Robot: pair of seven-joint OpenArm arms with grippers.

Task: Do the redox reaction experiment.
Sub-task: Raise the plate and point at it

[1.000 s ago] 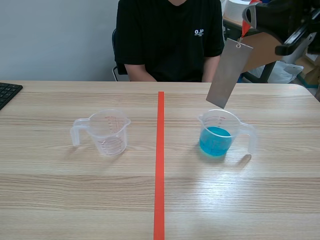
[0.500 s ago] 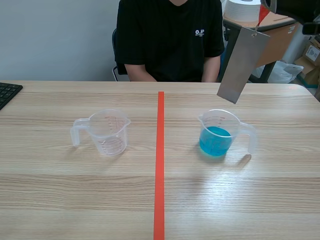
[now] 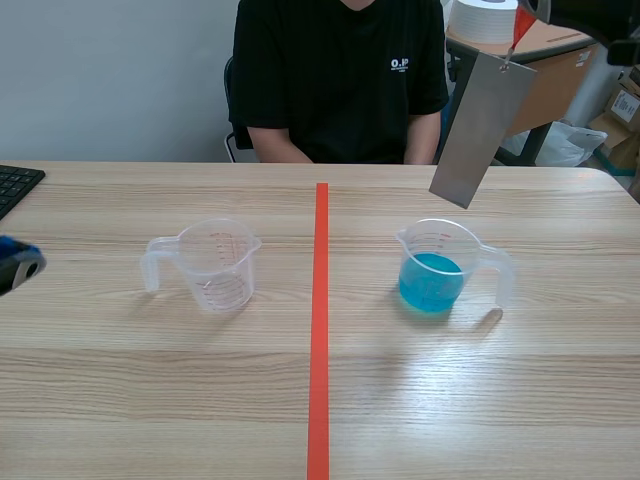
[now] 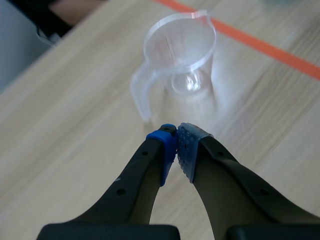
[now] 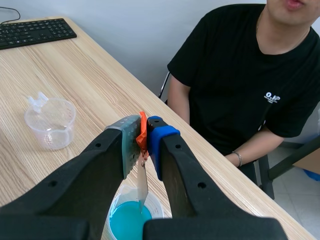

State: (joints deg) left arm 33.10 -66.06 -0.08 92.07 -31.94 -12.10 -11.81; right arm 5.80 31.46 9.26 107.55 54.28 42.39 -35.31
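Dangling from the right gripper, which pinches its orange tab, the metal strip hangs undipped at one o'clock of the blue-solution measuring cup, the left gripper closed empty.

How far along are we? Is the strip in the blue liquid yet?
Done: the metal strip is picked up, clamped in the right gripper. In hand: it hangs above the cup of blue liquid, undipped. To do: lowering it in; the empty cup is untouched.

Table bears empty cup, blue-filled cup, keyboard.
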